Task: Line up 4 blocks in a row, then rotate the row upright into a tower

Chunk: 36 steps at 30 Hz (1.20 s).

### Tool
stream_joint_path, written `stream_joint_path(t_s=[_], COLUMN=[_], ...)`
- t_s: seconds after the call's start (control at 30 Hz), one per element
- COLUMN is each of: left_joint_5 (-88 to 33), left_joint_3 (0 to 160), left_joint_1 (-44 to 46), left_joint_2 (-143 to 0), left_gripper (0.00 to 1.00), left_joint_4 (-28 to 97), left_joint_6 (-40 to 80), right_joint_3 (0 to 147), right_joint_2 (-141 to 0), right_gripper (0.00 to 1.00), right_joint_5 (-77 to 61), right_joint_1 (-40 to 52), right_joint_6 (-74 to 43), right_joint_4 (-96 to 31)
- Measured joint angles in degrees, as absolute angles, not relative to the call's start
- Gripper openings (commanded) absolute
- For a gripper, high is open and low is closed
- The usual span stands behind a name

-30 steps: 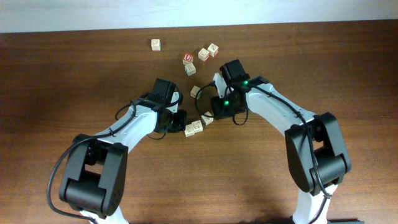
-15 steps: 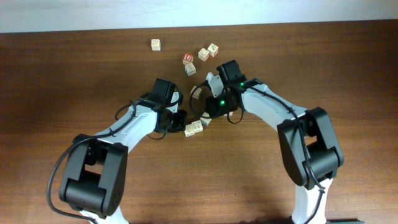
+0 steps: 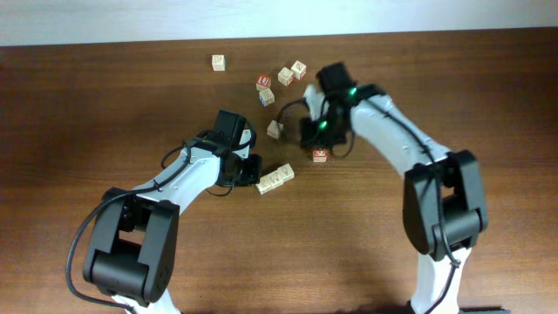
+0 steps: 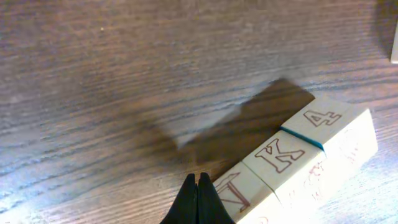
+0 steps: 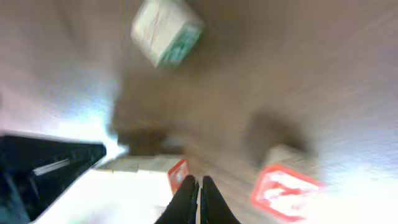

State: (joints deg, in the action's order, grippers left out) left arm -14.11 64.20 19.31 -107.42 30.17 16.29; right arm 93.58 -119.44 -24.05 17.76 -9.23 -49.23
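Three pale-wood blocks lie in a slanted row near the table's middle. The left wrist view shows their tops: a 4, a K and an angular letter. My left gripper is shut and empty, with its tips against the near end of the row. A fourth block with a red-printed top lies just right of my right gripper, which is shut on nothing and sits above the table. A green-printed block lies beyond it.
More cubes are scattered at the far side: one with a red top, three pale ones and a lone one further left. The right wrist view is motion-blurred. Both arms reach inward over the brown wooden table.
My right arm has lifted slightly away from the row toward the far side. The red-printed block now lies uncovered beside it. The third block now sits in line with the row. The left arm is unmoved.
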Motion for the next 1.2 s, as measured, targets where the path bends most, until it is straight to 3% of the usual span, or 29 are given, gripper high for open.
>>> stream_joint_path(t_s=[0.17, 0.47, 0.83, 1.1, 1.2], left_joint_5=[-14.1, -16.3, -19.2, -19.3, -19.3], left_joint_3=[64.2, 67.2, 67.2, 67.2, 67.2], left_joint_1=[19.2, 13.0, 16.2, 16.2, 16.2], left_joint_2=[-107.4, -107.4, -107.4, -107.4, -107.4], left_gripper=[0.00, 0.00, 0.00, 0.00, 0.00], left_joint_4=[30.2, 41.9, 41.3, 41.2, 41.2], left_joint_6=[16.3, 16.4, 16.9, 16.9, 16.9], right_joint_3=[96.4, 96.4, 96.4, 97.2, 97.1], right_joint_2=[-120.2, -127.3, -127.4, -127.4, -127.4], right_gripper=[0.06, 0.05, 0.05, 0.05, 0.06], right_joint_5=[-18.3, -16.8, -19.4, -19.6, -19.7], right_joint_1=[11.6, 13.7, 19.2, 12.5, 14.7], right_joint_6=[-6.7, -5.5, -9.2, -10.6, -10.6], right_joint_4=[-49.3, -51.3, -51.8, -60.4, -59.5])
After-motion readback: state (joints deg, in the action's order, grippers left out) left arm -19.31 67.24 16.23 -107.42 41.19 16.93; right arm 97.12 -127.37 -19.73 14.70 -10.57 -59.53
